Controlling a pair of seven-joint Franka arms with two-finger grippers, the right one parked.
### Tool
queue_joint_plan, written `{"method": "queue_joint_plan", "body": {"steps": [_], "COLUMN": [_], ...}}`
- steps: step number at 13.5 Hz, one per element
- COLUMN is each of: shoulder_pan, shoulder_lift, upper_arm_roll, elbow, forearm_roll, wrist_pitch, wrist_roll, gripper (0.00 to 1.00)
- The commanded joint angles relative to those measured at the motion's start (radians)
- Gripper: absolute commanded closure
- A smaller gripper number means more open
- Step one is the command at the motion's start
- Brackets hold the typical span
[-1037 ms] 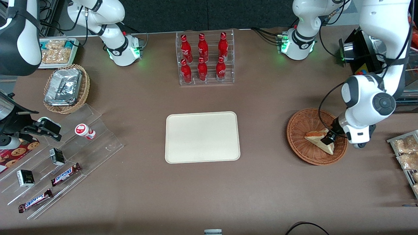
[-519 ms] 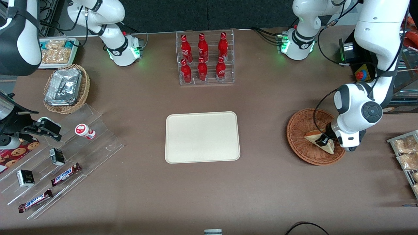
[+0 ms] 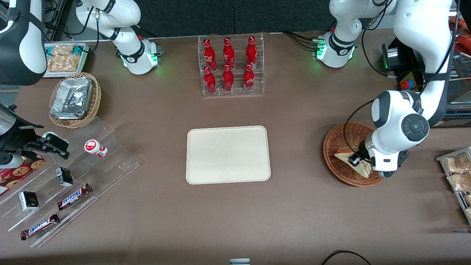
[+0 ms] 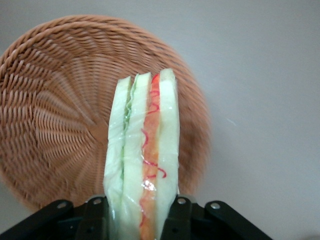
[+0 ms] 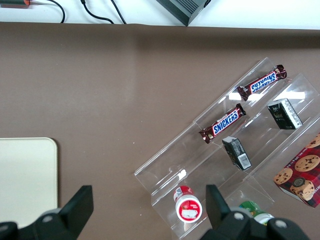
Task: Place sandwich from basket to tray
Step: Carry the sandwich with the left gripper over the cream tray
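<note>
The sandwich [image 3: 349,159] [image 4: 143,160], a pale wedge with orange-red and green layers on its cut edge, hangs above the reddish-brown wicker basket [image 3: 337,145] [image 4: 55,110], lifted off its floor. My left gripper [image 3: 356,160] [image 4: 141,216] is shut on the sandwich, one finger pressed on each bread face. The cream tray [image 3: 228,154] [image 5: 25,180] lies flat in the middle of the table, toward the parked arm from the basket, with nothing on it.
A clear rack of red bottles [image 3: 231,66] stands farther from the front camera than the tray. Snack packets in a grey tray [image 3: 458,173] lie beside the basket at the working arm's end. A stepped acrylic stand with Snickers bars [image 3: 73,195] sits at the parked arm's end.
My gripper has lifted the sandwich out of the basket and carried it a little toward the tray. The basket stays where it was.
</note>
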Motion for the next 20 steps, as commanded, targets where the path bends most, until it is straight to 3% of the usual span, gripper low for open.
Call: {"method": "queue_joint_plan", "body": {"steps": [1,5,9,14,20], "shoulder_pan": [-0.159,-0.377,-0.532,-0.612,-0.675], "shoulder_lift": [0.017,0.124,0.284,0.504,0.649], "upper_arm_roll": [0.008,0.009,0.008,0.008,0.017], "elbow": [0.149,0.334,0.489,0.713,0.729], "forearm_roll": [0.004,0.006,0.001,0.004,0.052], "wrist_pitch": [-0.087,-0.093,-0.102,-0.082,0.101], "wrist_roll": [-0.04,-0.06,0.066,0.068,0.058], "gripper": [1.0,1.0,1.0,1.0,1.0]}}
